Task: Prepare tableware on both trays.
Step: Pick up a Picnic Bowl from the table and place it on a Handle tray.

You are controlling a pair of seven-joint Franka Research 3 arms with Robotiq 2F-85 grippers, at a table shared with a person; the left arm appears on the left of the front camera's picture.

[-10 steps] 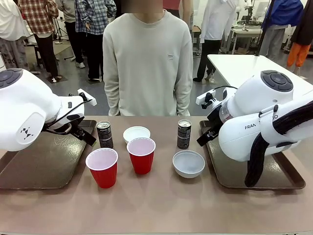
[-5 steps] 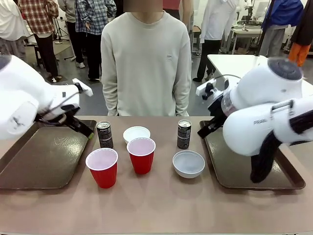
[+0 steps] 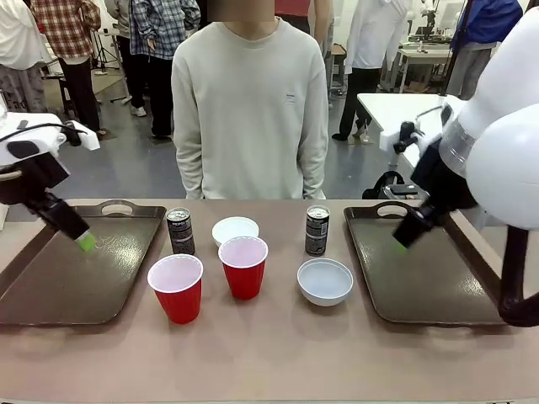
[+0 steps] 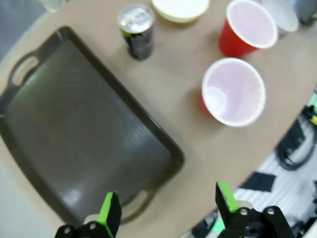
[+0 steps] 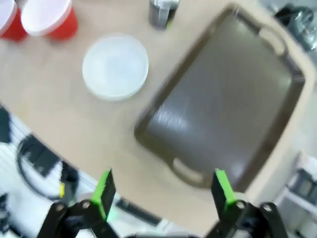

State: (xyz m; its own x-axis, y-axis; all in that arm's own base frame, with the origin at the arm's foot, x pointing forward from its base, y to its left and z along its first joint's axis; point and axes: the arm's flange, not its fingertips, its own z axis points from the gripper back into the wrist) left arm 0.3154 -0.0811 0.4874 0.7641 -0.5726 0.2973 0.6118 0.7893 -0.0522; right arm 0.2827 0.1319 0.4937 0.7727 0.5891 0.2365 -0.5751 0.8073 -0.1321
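Up and outward we have swung: the left gripper and right gripper hang, jaws wide and empty, over the left tray and right tray, both bare. Empty cups, empty bowls and cans stand on the table between. Cups look thin, crushable: we'd pinch a rim lightly; cans seem stiffer, best gripped mid-body.
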